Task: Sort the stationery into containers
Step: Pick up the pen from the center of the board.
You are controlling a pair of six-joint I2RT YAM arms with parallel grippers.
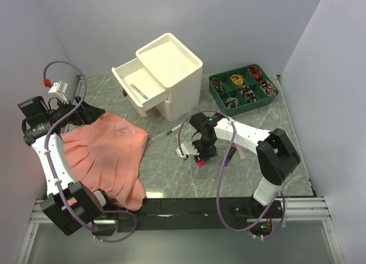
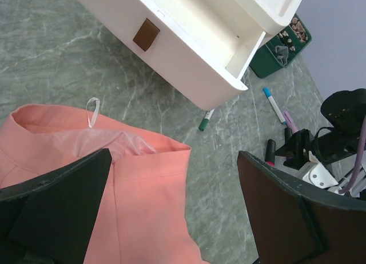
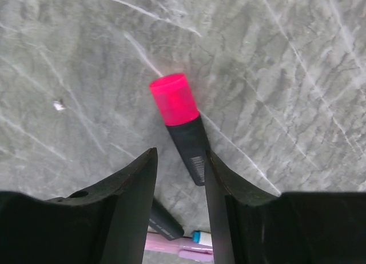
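Observation:
The cream-white cabinet [image 1: 171, 64] stands at the back, its upper drawer [image 1: 134, 84] pulled out with a thin pen [image 1: 139, 91] inside. My right gripper [image 1: 200, 154] is open and low over the table. Its jaws straddle a pink highlighter [image 3: 174, 104] with a black body, and the right finger touches it. Another black end [image 3: 167, 223], a purple highlighter [image 3: 177, 248] and a blue-capped pen [image 3: 201, 236] lie under the fingers. A green-capped marker [image 1: 171, 130] lies in front of the cabinet. My left gripper [image 2: 174, 161] is open and empty over the edge of the salmon-pink cloth [image 2: 137, 207].
A green divided tray [image 1: 243, 88] of small items sits at the back right. The cloth [image 1: 106, 155] covers the front left of the table. The open drawer [image 2: 189, 64] and its brown handle [image 2: 146, 34] show in the left wrist view. White walls close in three sides.

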